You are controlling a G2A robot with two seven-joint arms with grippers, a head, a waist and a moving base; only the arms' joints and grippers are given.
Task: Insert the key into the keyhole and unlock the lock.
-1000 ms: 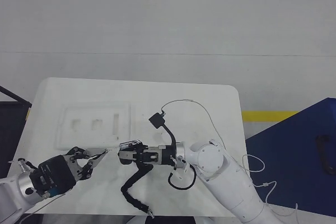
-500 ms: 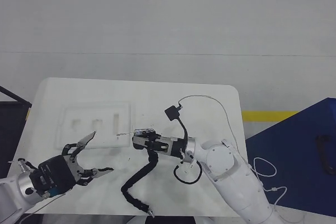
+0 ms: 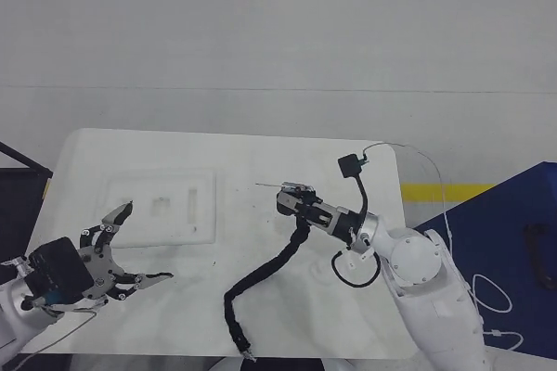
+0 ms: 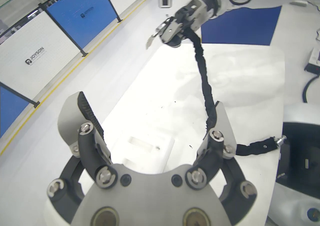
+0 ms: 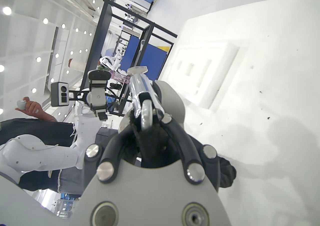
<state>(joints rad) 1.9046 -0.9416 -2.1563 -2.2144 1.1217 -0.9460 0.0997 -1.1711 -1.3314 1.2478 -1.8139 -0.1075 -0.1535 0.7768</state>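
1. Since a second ago, your left tool (image 3: 150, 239) has let go of the key (image 4: 150, 41) and drawn back to the near left. The right tool (image 3: 292, 199) has carried the lock (image 5: 138, 92), with the key riding in it, rightward and farther up the counter (image 3: 306, 158).
2. Nearest you, the left tool hangs wide open and holds nothing, over the near left of the counter by the tray's near edge.
3. The cable's metal end (image 3: 249, 352) lies at the counter's near edge. The black cable (image 3: 260, 278) climbs from it to the lock.
4. The right tool is clamped on the chrome lock body, which it holds above the counter, well apart from the left tool. The key sticks out of the lock's end, pointing toward the tray (image 3: 158, 172).
5. The step in hand looks like the finish, since the key appears seated and nothing grips it.
   - Keep the two arms apart.
   - Keep the left tool clear of the key's head.
   - Set the lock down gently, so the blade does not bend.
   - Keep the right grip firm until the lock rests on the counter.
6. Count: two tools, one lock, one key, one cable with one free metal end, and one white tray beyond with at least two recesses.
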